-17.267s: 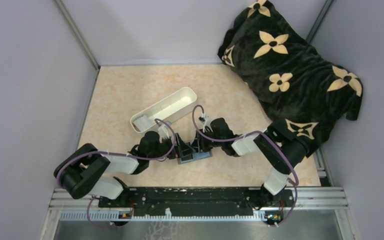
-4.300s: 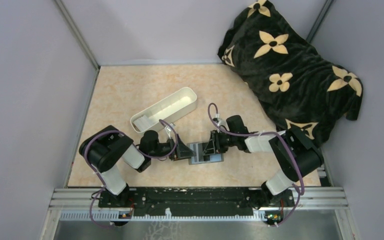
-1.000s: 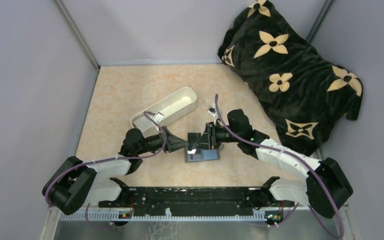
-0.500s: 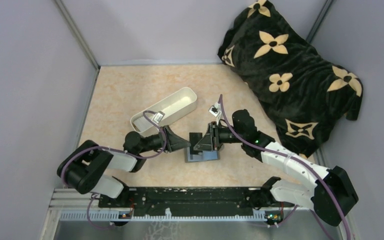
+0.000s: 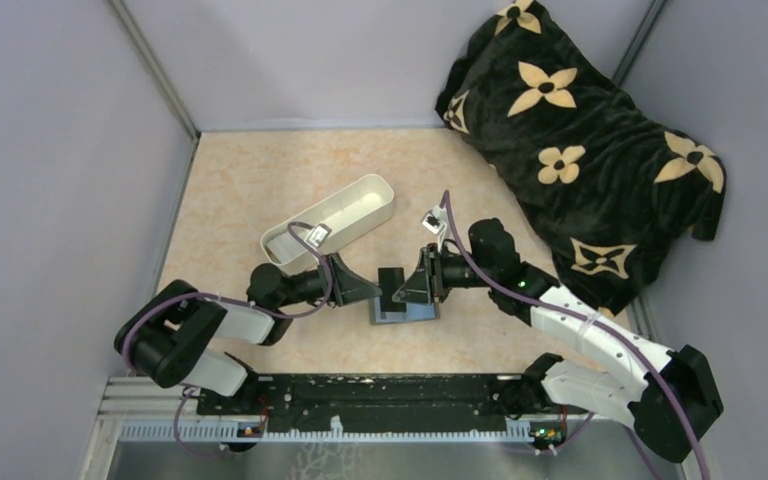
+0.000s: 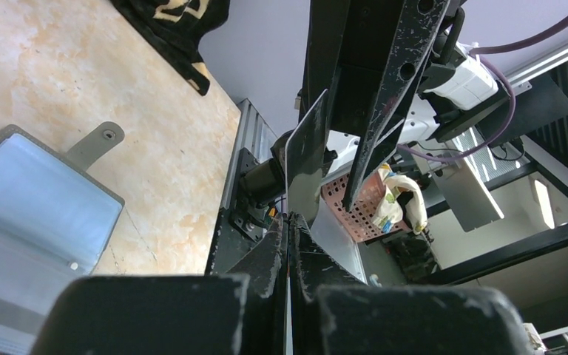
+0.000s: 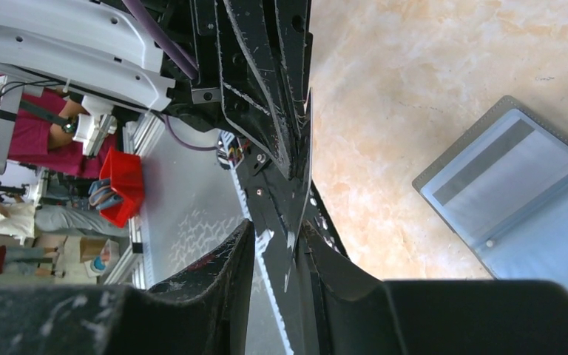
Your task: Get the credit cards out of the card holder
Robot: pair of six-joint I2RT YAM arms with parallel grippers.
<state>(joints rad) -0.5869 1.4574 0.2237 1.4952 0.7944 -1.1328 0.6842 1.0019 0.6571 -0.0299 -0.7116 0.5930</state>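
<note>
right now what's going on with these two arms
The left gripper is shut on the edge of a black card and holds it in the air between the two arms. The right gripper faces it, jaws apart on either side of the same card; whether they touch it is unclear. The grey card holder lies open on the table just below, with neither gripper on it. A long white tray sits beyond the left wrist.

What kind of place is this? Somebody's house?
Probably a robot test booth in a lab, not a house: a black-and-white left robot arm and right robot arm bolted to a metal rail, with plain grey walls boxing in the beige tabletop.
</note>
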